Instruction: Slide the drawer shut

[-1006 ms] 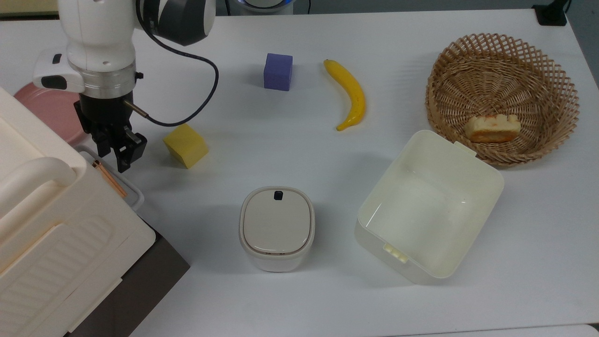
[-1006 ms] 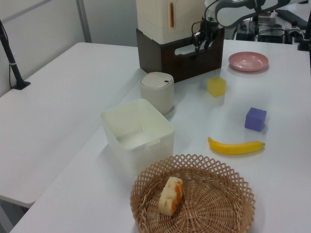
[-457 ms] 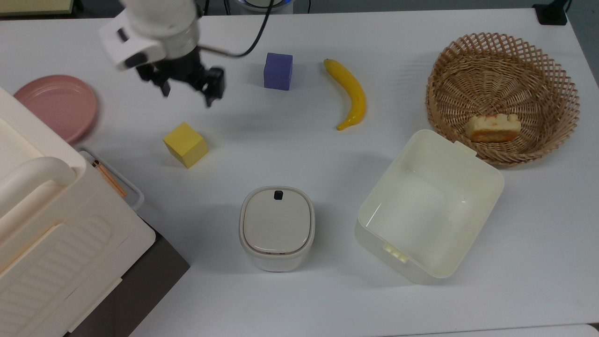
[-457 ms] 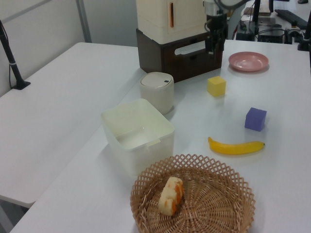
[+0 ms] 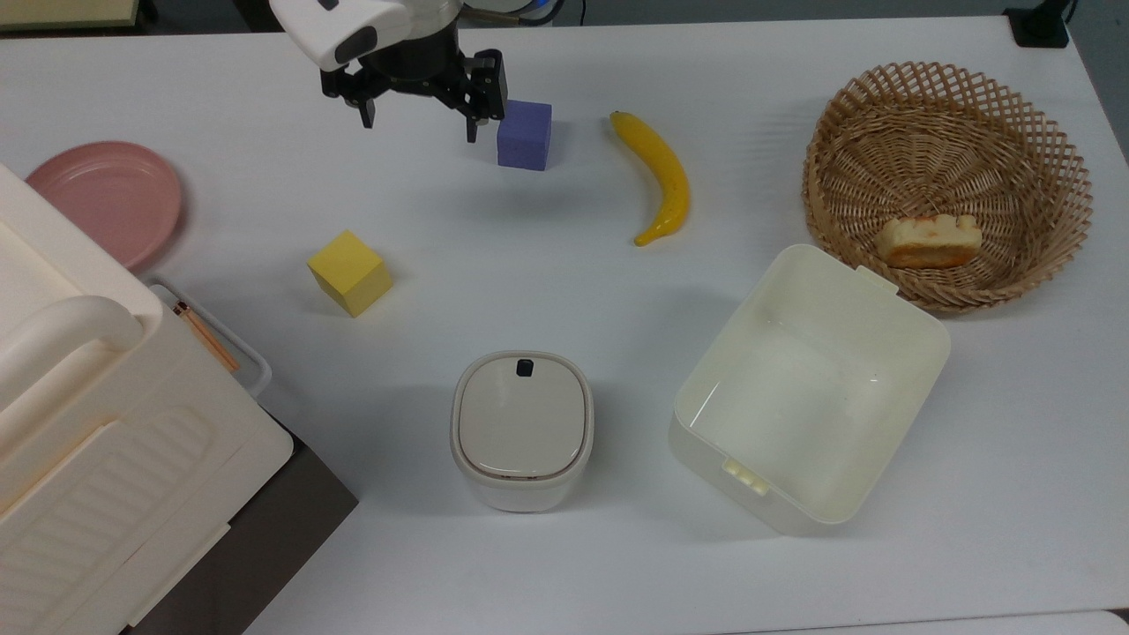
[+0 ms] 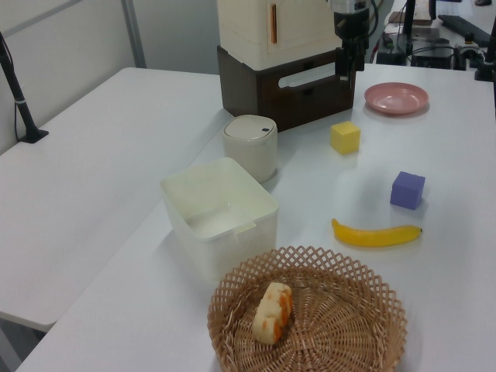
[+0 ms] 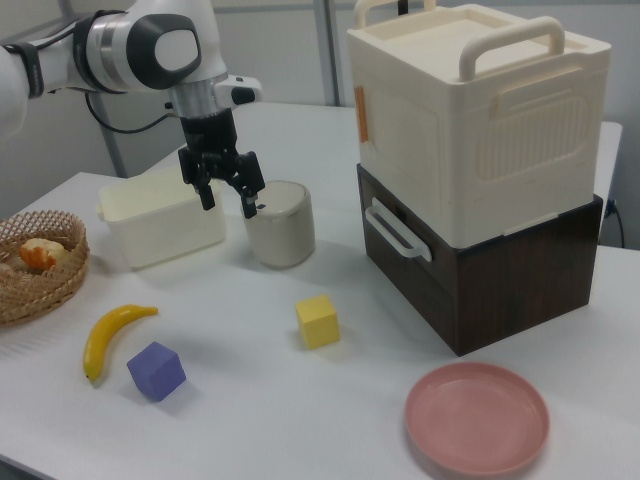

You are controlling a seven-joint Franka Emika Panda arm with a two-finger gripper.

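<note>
The drawer (image 7: 415,255) sits in the dark brown wooden cabinet (image 7: 500,275) under the big cream ribbed case (image 7: 470,110), at the right view's right; its front panel appears flush with the cabinet face, with the whitish bar handle (image 7: 398,232) standing out toward the desk centre. The handle's long axis runs level along the cabinet front. The claw (image 7: 228,195) hangs in the air well apart from the drawer, toward the right view's left, above the white desk (image 7: 250,400) and in front of the lidded cream canister (image 7: 280,225). Its fingers are spread wide and hold nothing. In the top view the claw (image 5: 416,116) hangs beside the purple cube (image 5: 524,134), with the yellow cube (image 5: 349,272) lying between it and the cabinet. Judgement: the drawer looks shut, so no push remains. The desk is flat, smooth and uncrowded.
</note>
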